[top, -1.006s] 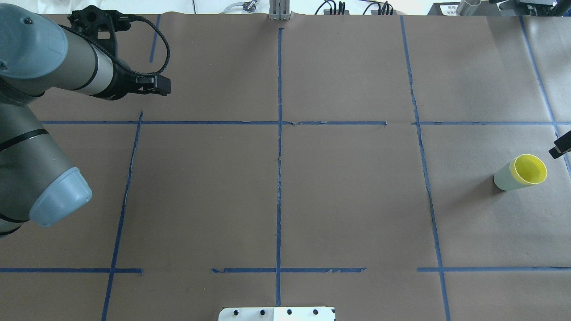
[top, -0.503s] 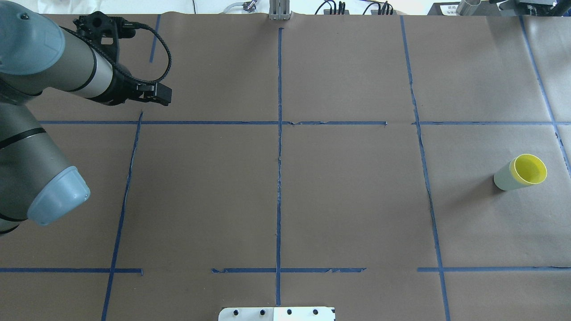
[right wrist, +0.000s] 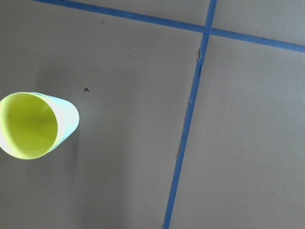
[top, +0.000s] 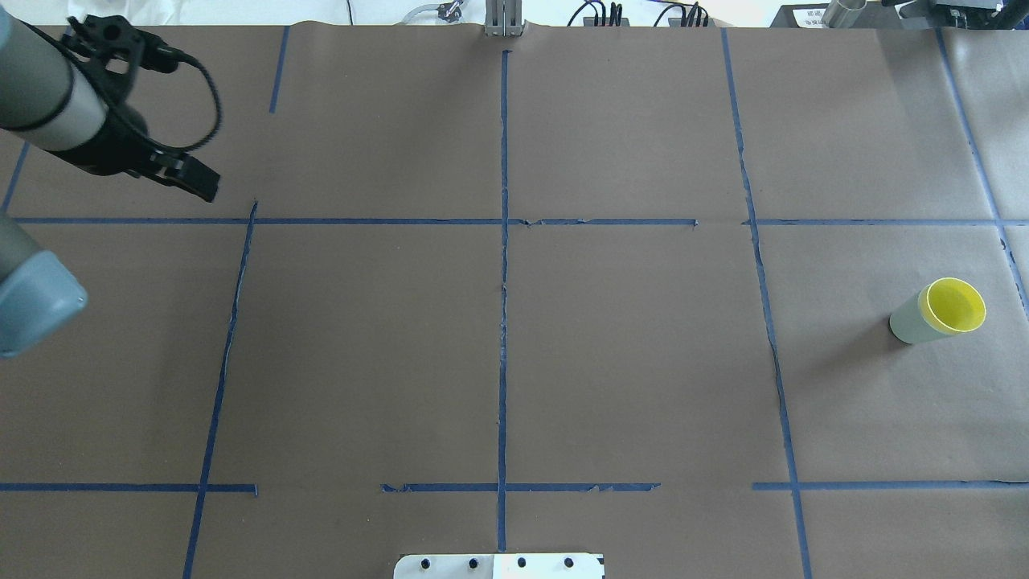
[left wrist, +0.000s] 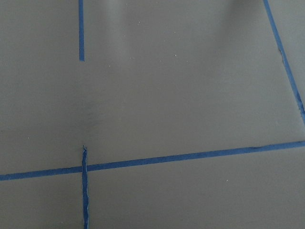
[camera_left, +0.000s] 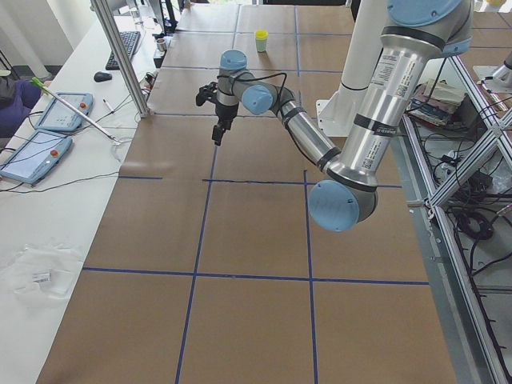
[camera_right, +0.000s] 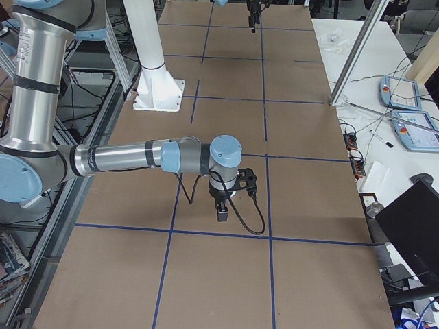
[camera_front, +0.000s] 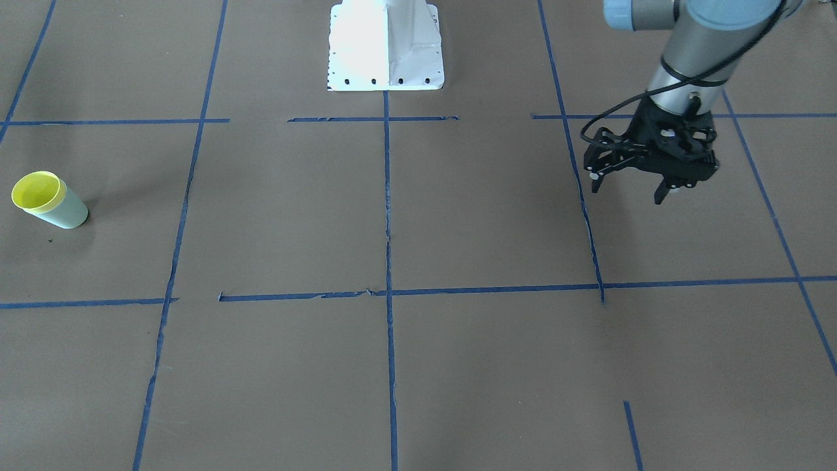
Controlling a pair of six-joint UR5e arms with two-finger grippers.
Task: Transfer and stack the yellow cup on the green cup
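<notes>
The yellow cup sits nested inside the green cup. The pair stands upright at the table's right side. They also show in the front-facing view, yellow cup in green cup, and in the right wrist view, yellow cup in green cup. My left gripper hangs open and empty over the table's far left part, also seen overhead. My right gripper shows only in the exterior right view, near the cups and empty, and I cannot tell whether it is open or closed.
The white robot base plate sits at the table's middle edge. Blue tape lines divide the brown paper. A metal post and tablets stand on the side desk beyond the far edge.
My left arm has swung further left and back in the overhead view. The dark tip of the right gripper at the right edge has left that view. The cups have not moved.
</notes>
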